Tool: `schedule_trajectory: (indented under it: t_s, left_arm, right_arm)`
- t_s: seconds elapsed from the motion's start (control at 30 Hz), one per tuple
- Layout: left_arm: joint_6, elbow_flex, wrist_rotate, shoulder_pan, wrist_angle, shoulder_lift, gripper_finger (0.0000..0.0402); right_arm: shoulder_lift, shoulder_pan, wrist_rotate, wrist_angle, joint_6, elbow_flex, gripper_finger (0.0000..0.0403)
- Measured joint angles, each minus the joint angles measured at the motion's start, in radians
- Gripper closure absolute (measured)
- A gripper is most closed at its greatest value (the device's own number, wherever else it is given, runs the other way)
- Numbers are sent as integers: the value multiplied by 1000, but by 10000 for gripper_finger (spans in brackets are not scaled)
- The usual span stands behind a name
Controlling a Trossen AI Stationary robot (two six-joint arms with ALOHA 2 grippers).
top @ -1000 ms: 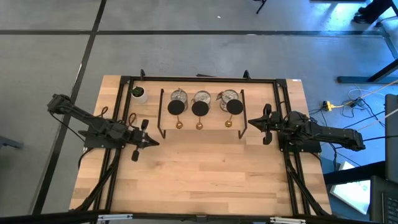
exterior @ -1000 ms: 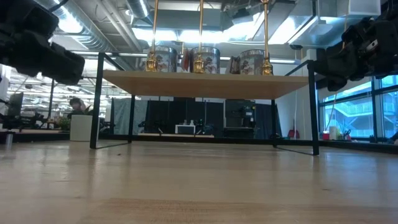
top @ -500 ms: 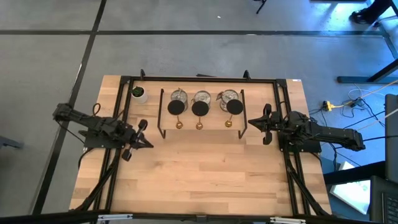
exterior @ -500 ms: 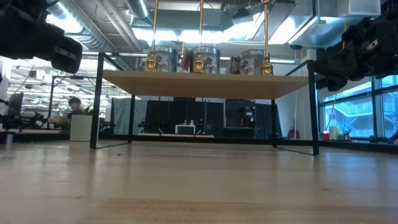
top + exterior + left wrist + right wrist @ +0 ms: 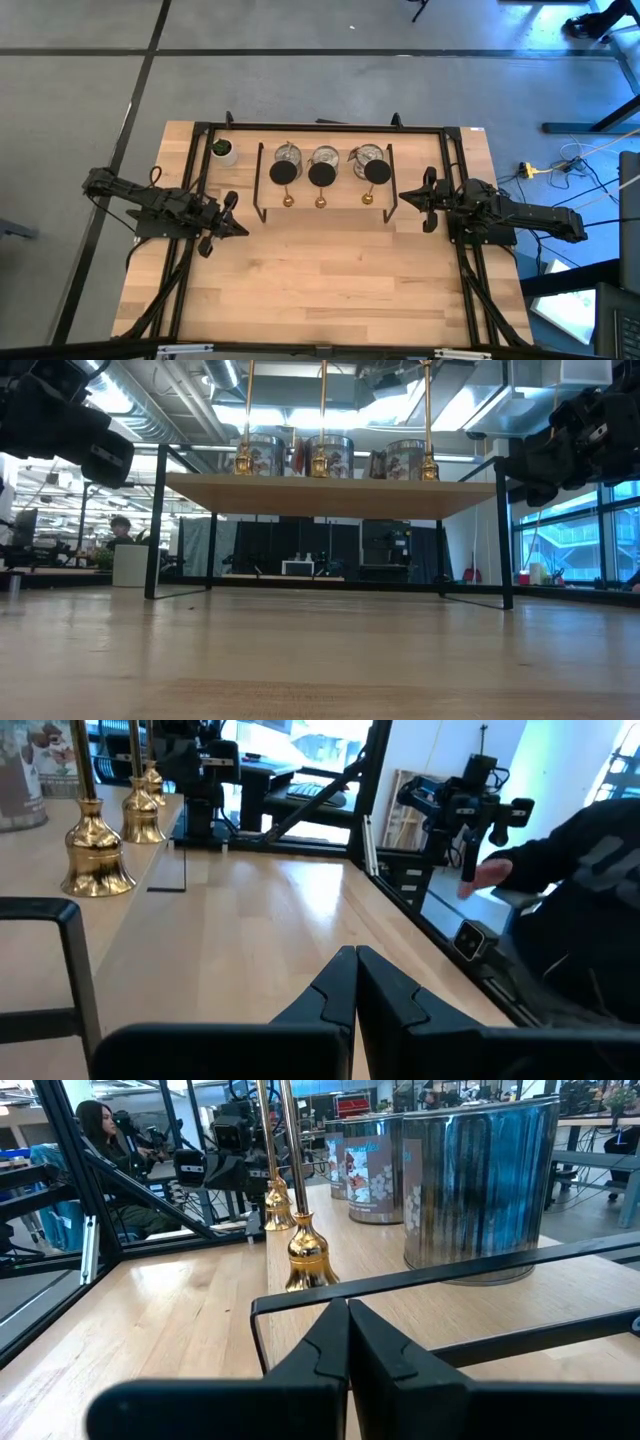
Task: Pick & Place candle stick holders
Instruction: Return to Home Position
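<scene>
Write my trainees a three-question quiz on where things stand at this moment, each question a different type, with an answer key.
1. True or false: all three gold candle holders stand on the shelf.
2. Where is the white plant pot? A) on the shelf B) on the table, beside the shelf's end on the left arm's side C) under the shelf
3. Fill in: the fingers of the left gripper and the right gripper are ____.
Key: 1 true; 2 B; 3 shut.
</scene>
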Motion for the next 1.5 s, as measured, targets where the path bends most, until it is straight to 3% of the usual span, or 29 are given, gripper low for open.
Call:
schedule_trajectory:
  t_s: [1.5]
  left_arm:
    - [11,-1,-2,0,0,0,400]
  right_arm:
    - [0,0,1,0,0,0,399]
